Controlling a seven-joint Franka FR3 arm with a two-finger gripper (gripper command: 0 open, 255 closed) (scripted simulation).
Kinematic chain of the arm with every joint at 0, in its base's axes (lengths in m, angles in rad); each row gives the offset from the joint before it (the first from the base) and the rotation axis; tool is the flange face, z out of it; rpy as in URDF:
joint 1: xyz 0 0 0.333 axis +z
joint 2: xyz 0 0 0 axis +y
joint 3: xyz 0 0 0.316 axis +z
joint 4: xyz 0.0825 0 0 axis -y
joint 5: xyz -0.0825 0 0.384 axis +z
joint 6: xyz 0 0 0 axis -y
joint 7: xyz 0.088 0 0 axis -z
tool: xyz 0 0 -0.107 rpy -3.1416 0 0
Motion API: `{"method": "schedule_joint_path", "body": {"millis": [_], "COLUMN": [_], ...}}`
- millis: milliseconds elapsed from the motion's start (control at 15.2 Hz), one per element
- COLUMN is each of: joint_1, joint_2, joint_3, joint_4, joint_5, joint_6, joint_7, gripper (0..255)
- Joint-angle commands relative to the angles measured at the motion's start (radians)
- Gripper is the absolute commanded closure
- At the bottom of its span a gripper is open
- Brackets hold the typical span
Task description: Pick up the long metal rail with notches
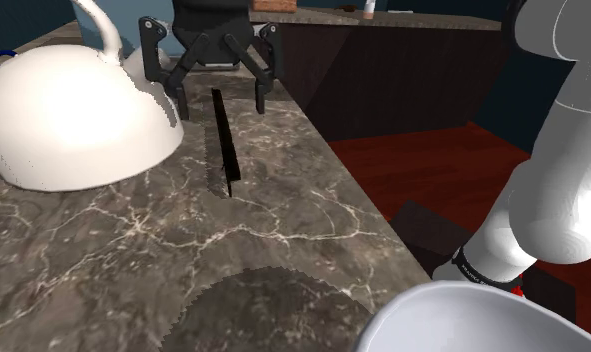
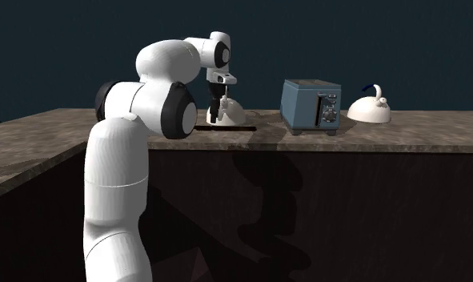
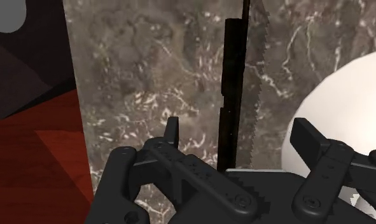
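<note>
The rail (image 1: 225, 140) is a long, thin black strip lying on the dark marbled counter (image 1: 133, 260), beside a white domed kettle. In the wrist view the rail (image 3: 231, 83) runs away from the hand between the fingers, with a toothed edge along one side. My black gripper (image 1: 220, 95) hangs open over the rail's far end, one finger on each side and neither touching it. The wrist view has the gripper (image 3: 238, 135) spread wide, with nothing held. From the second exterior view the gripper (image 2: 218, 110) points down at the counter.
The white kettle (image 1: 73, 115) stands close to the rail on the shoulder view's left. The counter edge (image 1: 363, 200) drops to a red floor on the right. A white bowl rim (image 1: 463, 320) is at the lower right. A blue toaster (image 2: 310, 105) and a second white kettle (image 2: 369, 110) stand further along.
</note>
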Motion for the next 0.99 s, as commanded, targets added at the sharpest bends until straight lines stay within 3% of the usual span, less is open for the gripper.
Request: {"method": "schedule_joint_path", "body": {"millis": [0,396,462,924], "joint_1": [-0.003,-0.02,-0.018,-0.014], "joint_2": [-0.004,-0.034,-0.029,-0.023], "joint_3": [-0.001,-0.004,-0.004,-0.003], "joint_4": [-0.027,-0.124,-0.12,-0.103], "joint_5": [0.003,0.022,0.019,0.015], "joint_6": [0.024,0.095,0.095,0.084], "joint_7": [0.002,-0.014,-0.012,-0.008], "gripper": [0,0,255,255]}}
